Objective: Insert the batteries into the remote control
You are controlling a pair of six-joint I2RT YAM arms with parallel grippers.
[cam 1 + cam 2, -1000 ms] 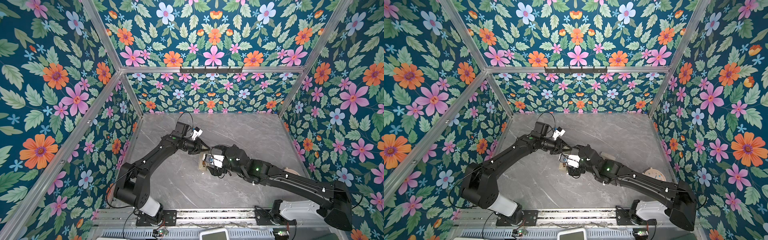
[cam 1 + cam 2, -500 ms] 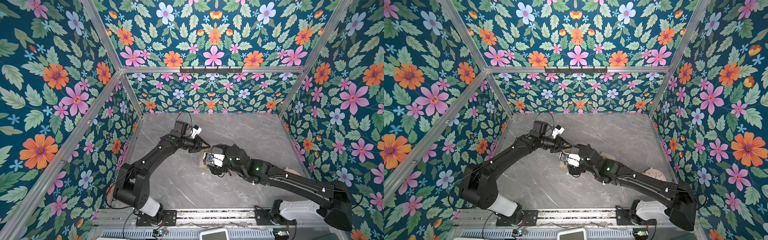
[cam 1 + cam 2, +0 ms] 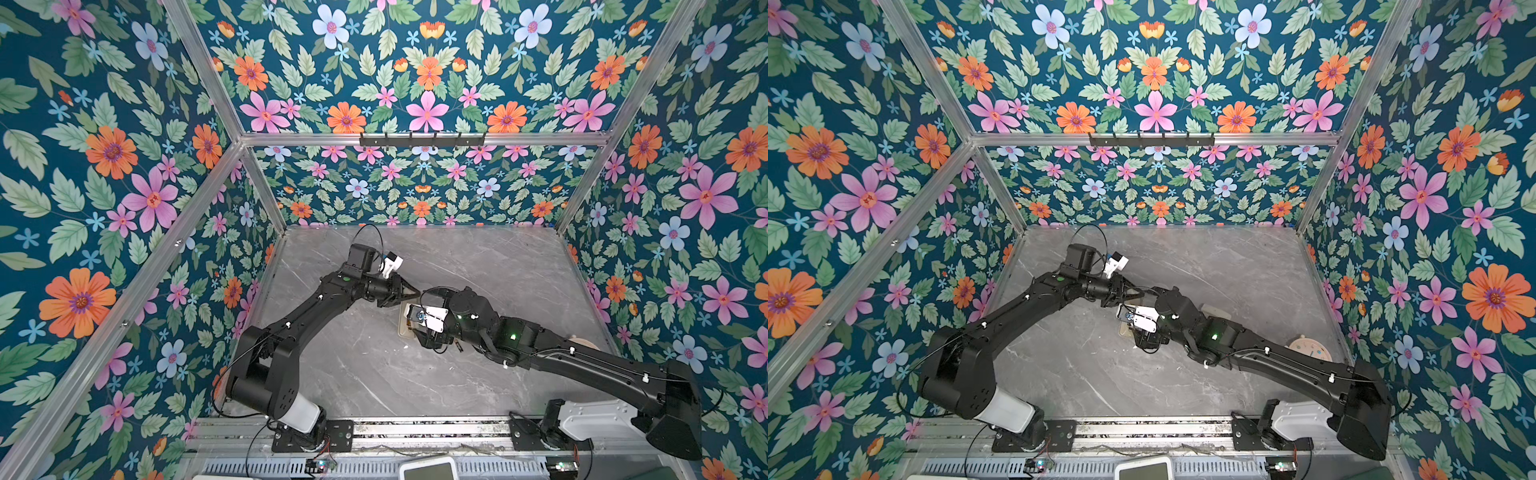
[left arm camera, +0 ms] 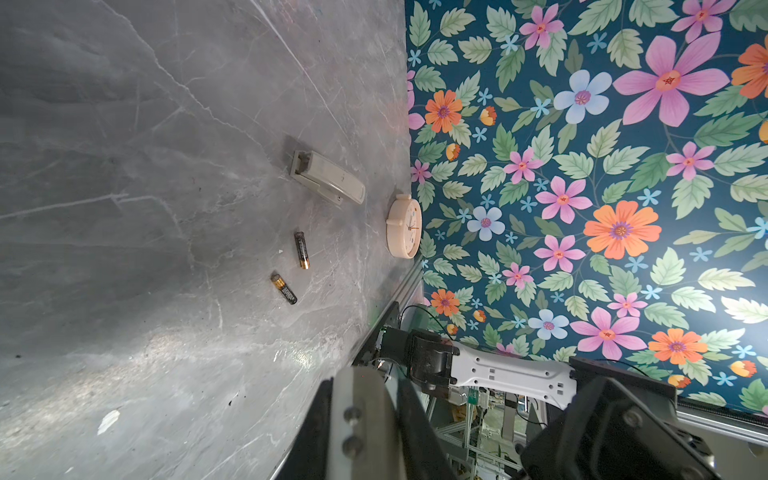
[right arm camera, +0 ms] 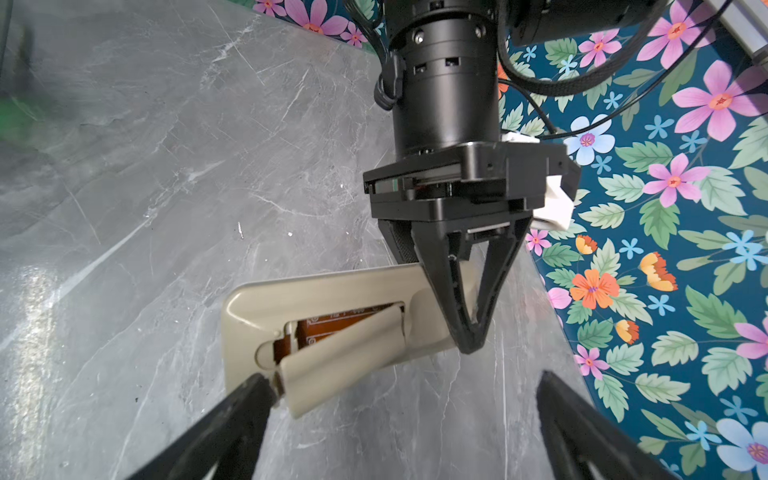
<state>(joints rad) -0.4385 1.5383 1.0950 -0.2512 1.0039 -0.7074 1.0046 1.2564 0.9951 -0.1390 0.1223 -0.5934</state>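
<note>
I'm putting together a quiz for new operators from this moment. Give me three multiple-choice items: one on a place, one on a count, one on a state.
1. Where is the tip of the left gripper?
A. at one end of the remote control
B. on a battery
C. raised far away from the remote

2. How many batteries lie loose on the table?
A. one
B. two
C. four

3. How does the remote's battery cover sit?
A. shut flush
B. ajar and tilted
C. lying apart from the remote

Answers:
1 A: the right wrist view shows it shut at the remote's end.
2 B: the left wrist view shows two.
3 B: the orange-brown inside shows beside the tilted cover.
</note>
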